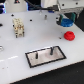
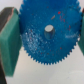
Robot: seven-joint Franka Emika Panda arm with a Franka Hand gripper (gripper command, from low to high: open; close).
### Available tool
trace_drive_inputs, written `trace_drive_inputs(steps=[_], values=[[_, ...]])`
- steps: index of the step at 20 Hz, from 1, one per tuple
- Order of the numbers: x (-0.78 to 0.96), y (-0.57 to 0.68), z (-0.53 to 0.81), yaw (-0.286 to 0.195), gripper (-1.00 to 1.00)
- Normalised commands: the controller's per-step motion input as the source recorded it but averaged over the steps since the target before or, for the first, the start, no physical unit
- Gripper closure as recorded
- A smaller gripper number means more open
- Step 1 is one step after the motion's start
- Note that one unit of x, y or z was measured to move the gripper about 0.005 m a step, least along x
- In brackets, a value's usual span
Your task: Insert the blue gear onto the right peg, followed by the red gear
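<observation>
Exterior view shows a white table (image 1: 15,57) with the arm at the far right, its gripper (image 1: 64,19) low over the blue gear (image 1: 65,22). Wrist view confirms the grasp: green pads (image 2: 10,37) press the gear's toothed rim from both sides, so the pincer is closed on the blue gear (image 2: 47,42). Whether the gear rests on the table or is lifted clear, I cannot tell.

The plate (image 1: 46,55), black-bordered and white, lies near the front, well apart from the gripper. Two pegs stand on it; the right peg (image 1: 50,50) is the one toward the exterior view's right.

The blue gear looks like stiff, light plastic. A rim grip seems sound, since it leaves the centre hub (image 2: 49,31) free for the peg, though smooth teeth could slip or tilt between the pads.

The red gear (image 1: 68,35) sits just in front of the gripper, between it and the plate's right end; the carry should probably pass over or beside it. A beige block (image 1: 19,27) stands far off to the exterior view's left, out of the way.
</observation>
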Motion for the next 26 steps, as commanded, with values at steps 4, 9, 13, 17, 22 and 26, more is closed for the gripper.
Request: trace_drive_inputs(steps=[4, 9, 13, 17, 22, 26], values=[[0.71, -0.34, 0.31, 0.000, 1.00], [0.76, -0.30, 0.25, 0.000, 1.00], [0.78, -0.25, 0.25, 0.000, 1.00], [0.75, -0.28, 0.22, 0.000, 1.00], [0.72, -0.35, 0.19, 0.000, 1.00], [0.68, -0.34, 0.16, 0.000, 1.00]])
